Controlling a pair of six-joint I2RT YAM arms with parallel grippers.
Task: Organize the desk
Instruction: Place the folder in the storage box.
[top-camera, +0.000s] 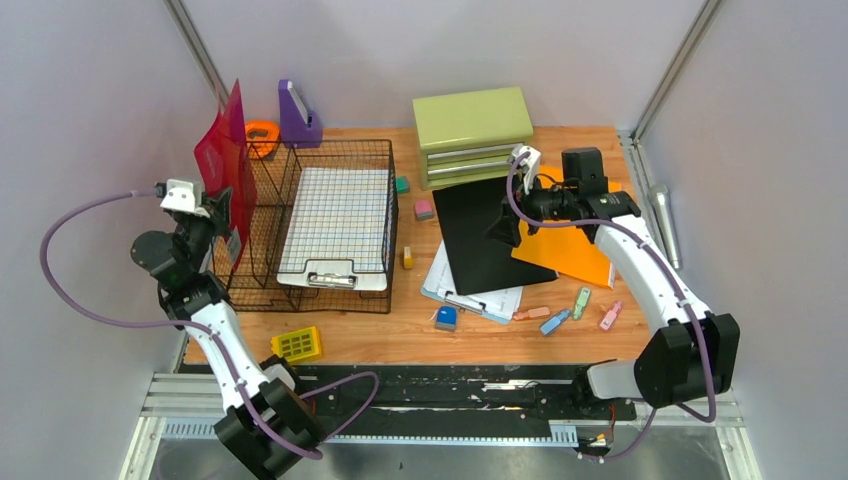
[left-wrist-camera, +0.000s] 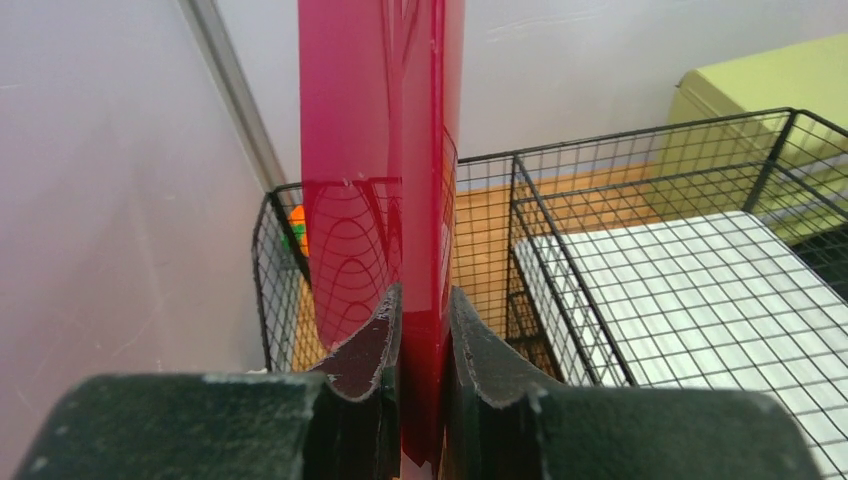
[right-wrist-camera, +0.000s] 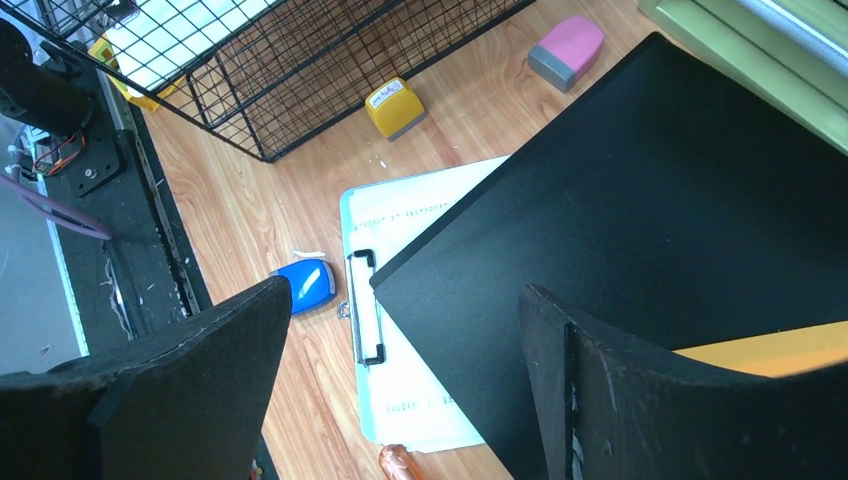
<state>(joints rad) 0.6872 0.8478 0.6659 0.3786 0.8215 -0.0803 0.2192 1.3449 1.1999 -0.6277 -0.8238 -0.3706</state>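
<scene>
Left gripper (left-wrist-camera: 420, 300): pinching upright red folder (left-wrist-camera: 375, 150) at left end of wire basket (left-wrist-camera: 640, 130). Right gripper (right-wrist-camera: 405, 295): jaws spread above black sheet (right-wrist-camera: 650, 200). Desk (top-camera: 400, 335): underneath, carrying both.

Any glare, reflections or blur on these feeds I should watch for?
Left wrist: the glossy red folder mirrors the wire basket as warped curves, and the left fingers clamping it look soft. Right wrist: the right fingers blur up close, the desk is sharp. Top external: even light, faint shadows.
</scene>
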